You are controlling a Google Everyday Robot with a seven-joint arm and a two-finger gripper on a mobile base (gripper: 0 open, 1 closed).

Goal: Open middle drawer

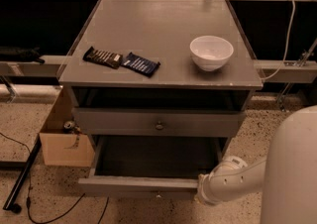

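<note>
- The middle drawer (153,161) was seen pulled well out from the cabinet, below the tabletop (153,25). Its shallow grey box lay open to view, and its small knob (157,195) was just visible at the centre of the front.
- The gripper (201,197), at the end of the white arm (233,176), was placed low at the right end of that drawer's front. Whether it was released or clenched could not be told, nor whether it touched the front.
- The upper drawer (124,123), with its own round central knob, was seen above the open one, with a dark gap between it and the tabletop.
- A white bowl (211,52) was set upright near the right edge of the tabletop.
- Two wrapped snack bars (121,60) were laid end to end near the left front edge, well apart from the bowl.
- A cardboard box (64,146) was seen on the speckled floor (20,119), left of the cabinet.
</note>
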